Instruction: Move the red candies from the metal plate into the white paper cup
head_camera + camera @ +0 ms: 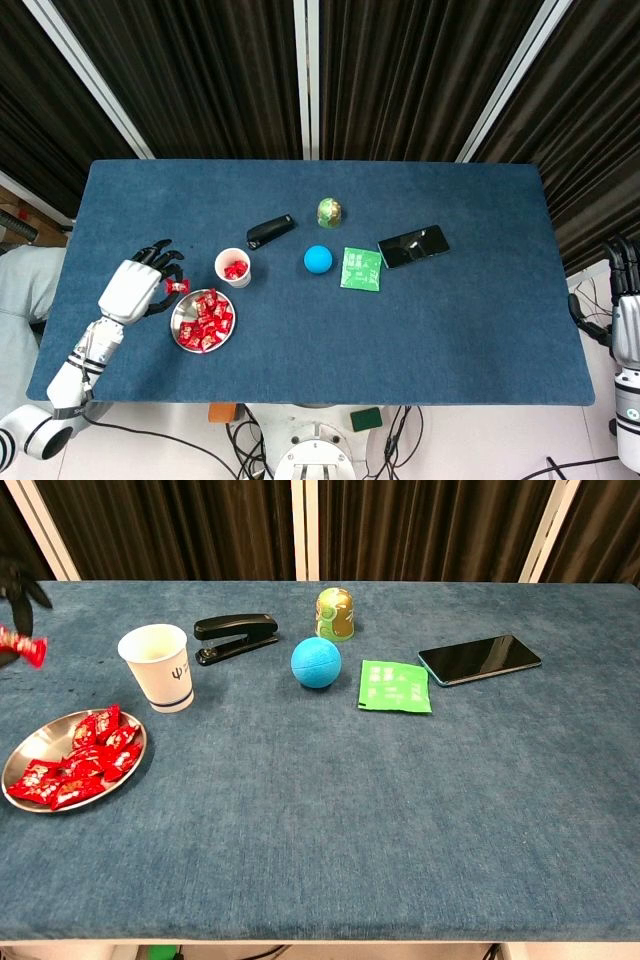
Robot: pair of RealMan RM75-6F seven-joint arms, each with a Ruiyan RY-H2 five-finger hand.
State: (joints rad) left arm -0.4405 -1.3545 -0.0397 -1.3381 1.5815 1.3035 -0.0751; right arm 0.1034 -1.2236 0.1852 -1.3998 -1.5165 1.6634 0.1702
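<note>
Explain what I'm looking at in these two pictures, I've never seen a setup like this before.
This is a robot with two arms ending in human-like hands, at a table covered in blue cloth. One picture looks down from its head, the other looks forward from its chest. The left hand pinches one red candy above the table, beside a metal plate of red candies. Next to it stands a white paper cup with some candies already inside. Also lying there: a black stapler, a blue ball, a green packet, a phone and a small green-gold jar. The right hand waits off the table edge, holding nothing visible.
</note>
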